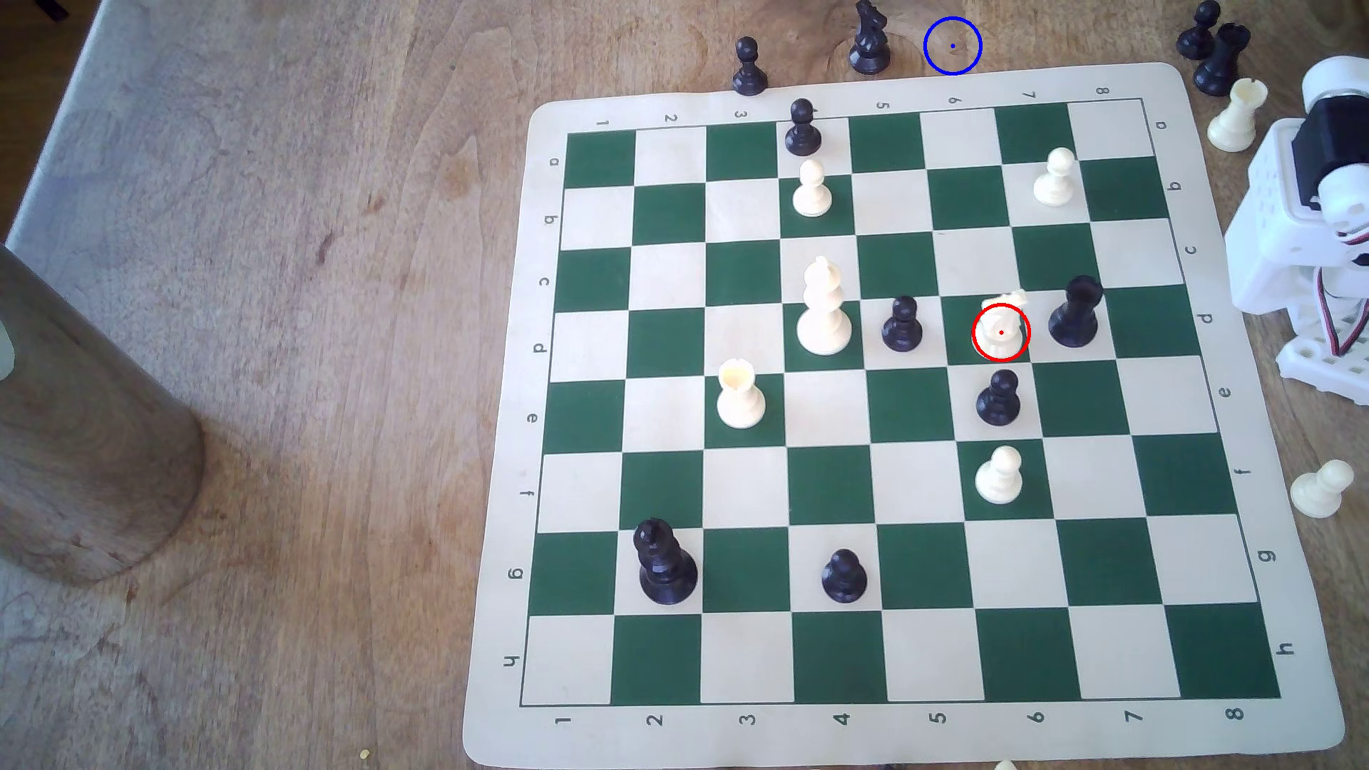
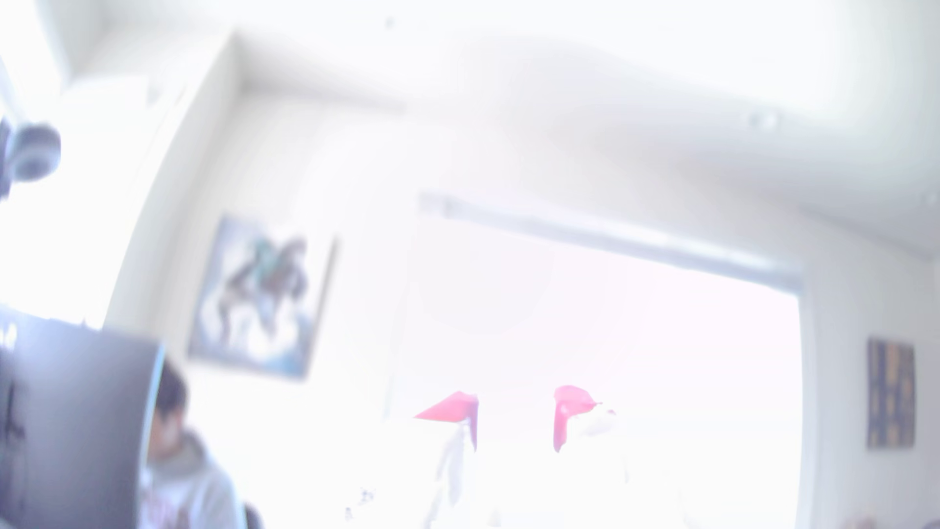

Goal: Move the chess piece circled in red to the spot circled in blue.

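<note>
Exterior view: knight (image 1: pixel 1001 331) stands untouched on the board inside its red ring; blue ring (image 1: pixel 953 46) lies on bare wood beyond the board's far edge; transfer not begun.
Wrist view: gripper (image 2: pixel 515 418) raised toward the room, pink tips apart, holding nothing.

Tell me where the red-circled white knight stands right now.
In the exterior view the white knight stands on a green square in row d, between a black pawn on its left and a black piece on its right.

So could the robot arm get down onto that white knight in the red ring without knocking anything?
Probably yes, with care. The white knight is open from above, but a black pawn and a taller black piece stand on neighbouring squares. The pincer looks open, pointing away from the board.
</note>
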